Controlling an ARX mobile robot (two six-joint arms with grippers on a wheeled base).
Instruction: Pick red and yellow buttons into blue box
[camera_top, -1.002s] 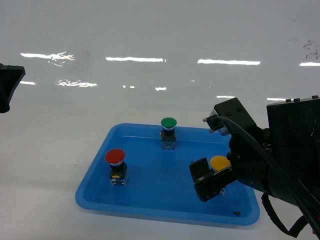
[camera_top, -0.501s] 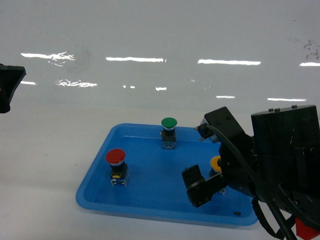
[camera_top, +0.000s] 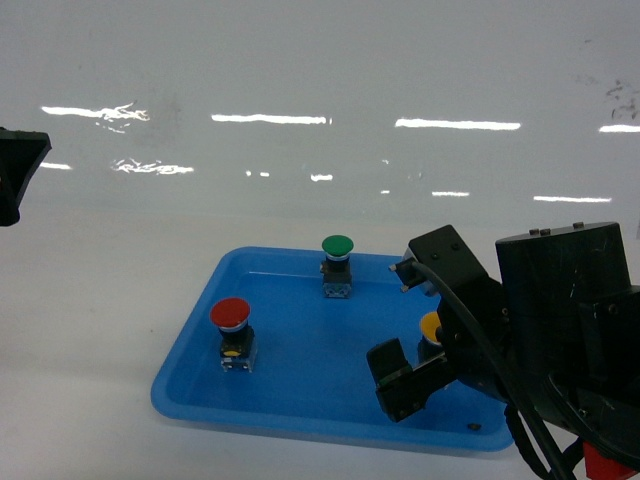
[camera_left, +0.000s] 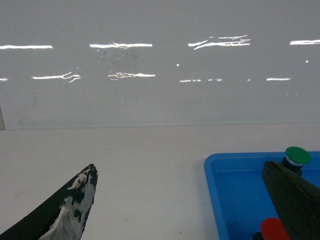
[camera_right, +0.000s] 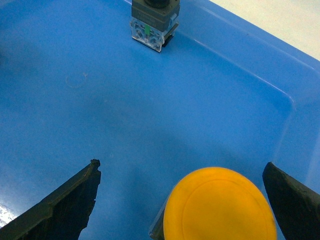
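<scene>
Buttons sit in a shallow blue tray (camera_top: 190, 370) on the white worktop (camera_top: 100, 300). The red button (camera_top: 230, 315) stands upright at the tray's left side, the green button (camera_top: 337, 247) near its far edge, and the yellow button (camera_right: 220, 205) toward the right.

The right hand (camera_right: 182, 200) is down in the tray with its fingers (camera_right: 65, 205) spread wide on either side of the yellow cap, neither finger touching it; in the head view the arm hides most of that button.

The left hand (camera_left: 190, 200) hangs above the bare worktop just left of the tray, fingers spread and holding nothing, with the red and green caps showing past its right finger. No blue box other than the tray shows in any view.
</scene>
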